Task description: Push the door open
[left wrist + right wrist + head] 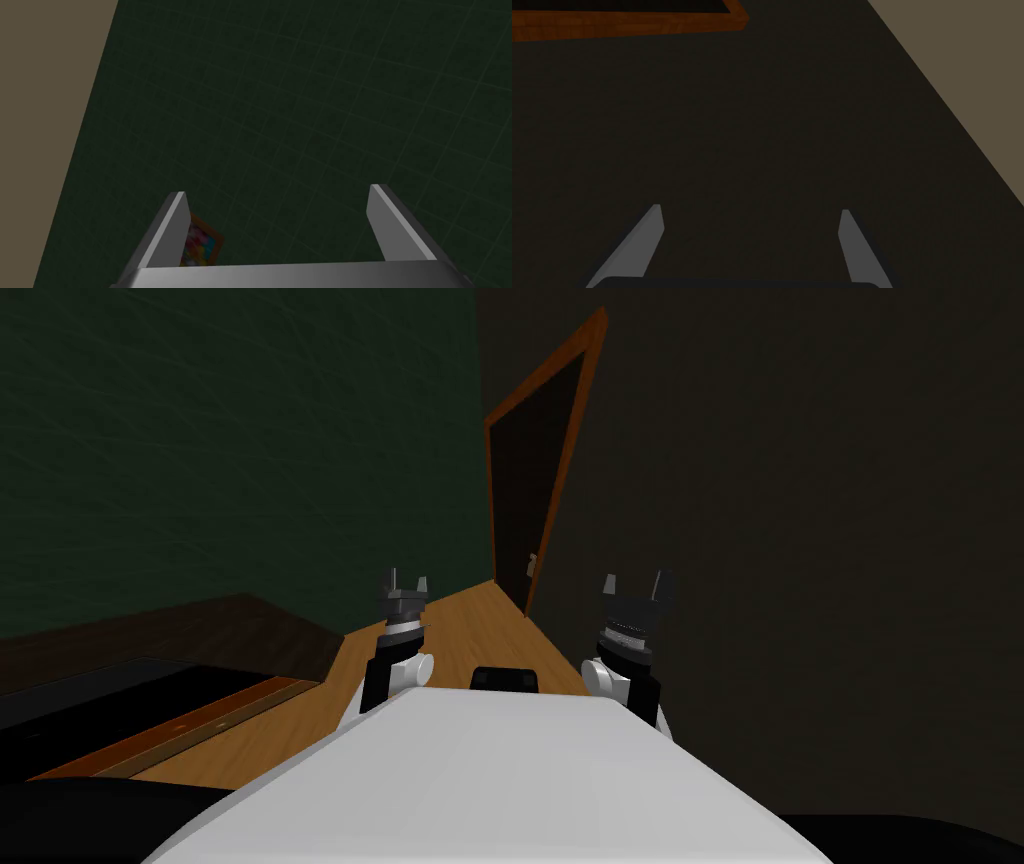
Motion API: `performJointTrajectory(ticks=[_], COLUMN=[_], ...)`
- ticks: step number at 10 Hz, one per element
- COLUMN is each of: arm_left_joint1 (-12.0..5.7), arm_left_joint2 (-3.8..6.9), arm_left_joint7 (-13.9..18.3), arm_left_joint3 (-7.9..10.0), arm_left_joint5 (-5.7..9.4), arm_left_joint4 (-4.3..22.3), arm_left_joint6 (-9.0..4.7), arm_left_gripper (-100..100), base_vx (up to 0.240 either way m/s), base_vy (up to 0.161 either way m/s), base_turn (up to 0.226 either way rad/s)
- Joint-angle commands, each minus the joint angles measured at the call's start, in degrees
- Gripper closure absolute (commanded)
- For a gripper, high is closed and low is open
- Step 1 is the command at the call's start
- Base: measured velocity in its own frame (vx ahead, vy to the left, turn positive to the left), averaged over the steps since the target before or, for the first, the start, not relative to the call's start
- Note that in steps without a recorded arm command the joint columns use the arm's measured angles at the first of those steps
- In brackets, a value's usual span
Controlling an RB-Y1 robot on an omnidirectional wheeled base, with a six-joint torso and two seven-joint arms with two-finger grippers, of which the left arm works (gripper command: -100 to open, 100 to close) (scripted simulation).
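Note:
A dark door (528, 478) in an orange-brown frame (572, 438) stands in the dark wall ahead and to the right, at the end of a wooden floor strip. A small pale handle (531, 560) shows low on the door. My left gripper (404, 584) is raised in front of me, open and holding nothing, well short of the door. My right gripper (633, 582) is also raised and open, close to the dark wall right of the door. In the right wrist view the open right gripper (751, 210) faces that wall, with a corner of the door frame (627, 22) beyond.
A dark green wall (240, 438) runs along my left. A low dark piece of furniture (180, 638) stands at the left by the wooden floor (470, 623). The dark wall (800, 538) is close on my right.

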Motion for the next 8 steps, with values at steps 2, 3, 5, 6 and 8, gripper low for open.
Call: performJointTrajectory(ticks=[2, 3, 5, 6, 8], arm_left_joint1=[-1.14, -1.65, -2.56, -2.9, -4.04], arm_left_joint2=[1.03, 1.41, 2.05, 2.26, 2.9], arm_left_joint7=[0.66, 0.95, 1.47, 1.67, 2.33], arm_left_joint3=[-1.59, -2.29, -3.56, -4.03, -5.62], arm_left_joint5=[2.85, 4.11, 6.37, 7.23, 10.08], arm_left_joint4=[2.14, 3.09, 4.79, 5.43, 7.57], arm_left_joint6=[-0.66, -0.95, -1.48, -1.68, -2.34], arm_left_gripper=[-100, -100, -100, -100, -100], base_vx=[0.14, 0.162, 0.153, 0.148, 0.112], base_vy=[0.048, 0.113, 0.056, 0.051, 0.071], base_turn=[-0.296, -0.243, -0.189, -0.203, -0.215])
